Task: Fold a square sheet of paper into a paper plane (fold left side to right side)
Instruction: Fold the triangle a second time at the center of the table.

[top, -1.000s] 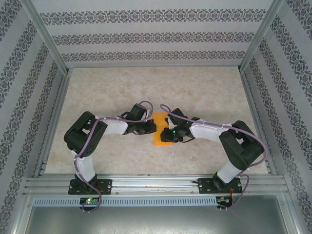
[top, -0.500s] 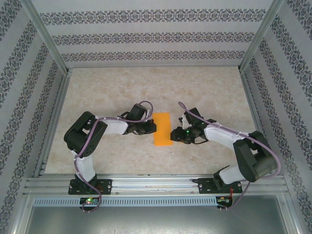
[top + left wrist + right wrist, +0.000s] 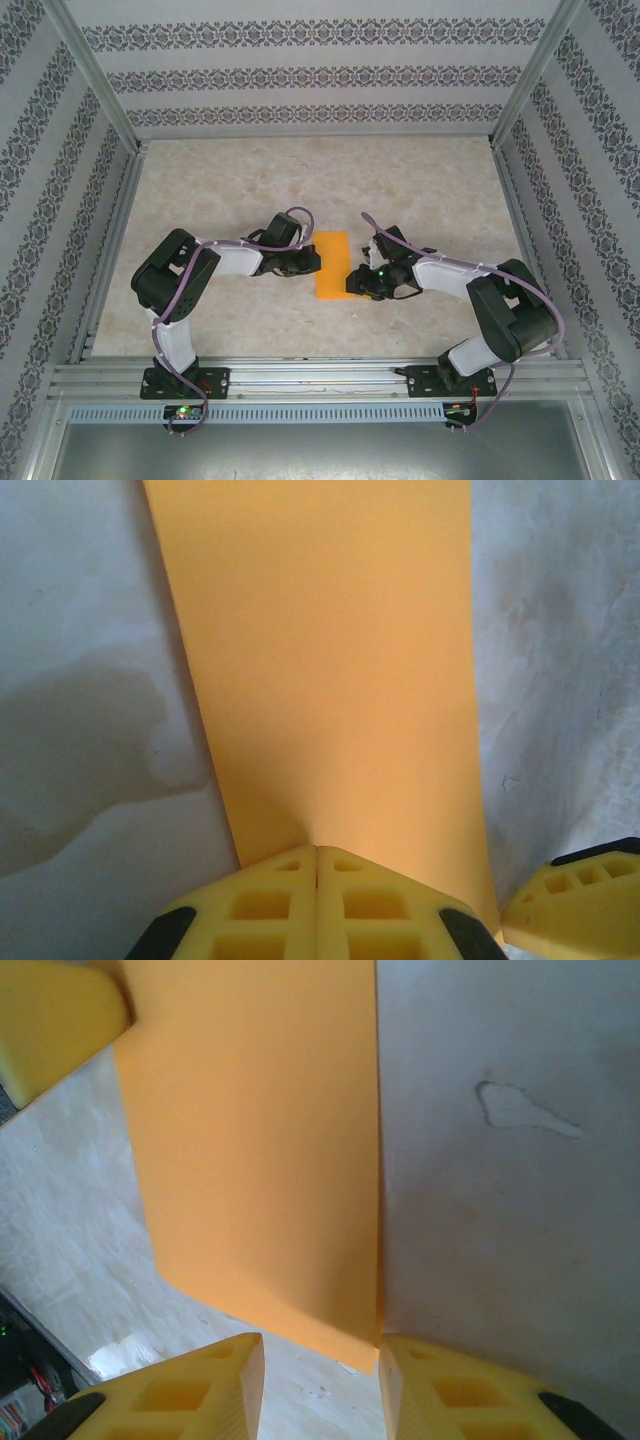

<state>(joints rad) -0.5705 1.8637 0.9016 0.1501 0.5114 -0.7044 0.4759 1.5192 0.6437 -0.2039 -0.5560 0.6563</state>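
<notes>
The square sheet of paper [image 3: 331, 262] lies on the table as a bright orange upright rectangle, folded in half. My left gripper [image 3: 316, 262] is shut, and its yellow fingertips [image 3: 317, 852] rest on the paper's [image 3: 320, 660] left edge at mid-height. My right gripper [image 3: 352, 284] is open at the paper's near right corner. In the right wrist view that corner of the paper [image 3: 260, 1140] sits between the gripper's [image 3: 320, 1355] spread fingers, with nothing clamped. The paper's right edge shows as a double layer there.
Pale marbled tabletop [image 3: 420, 190] surrounds the paper, with aluminium rails [image 3: 320, 378] along the near edge and patterned walls on three sides. A tip of the right gripper's finger [image 3: 580, 900] shows beside the paper in the left wrist view.
My right gripper pulled rightward off the paper, then came back toward its near right corner with the jaws apart. The left gripper and the paper stayed put.
</notes>
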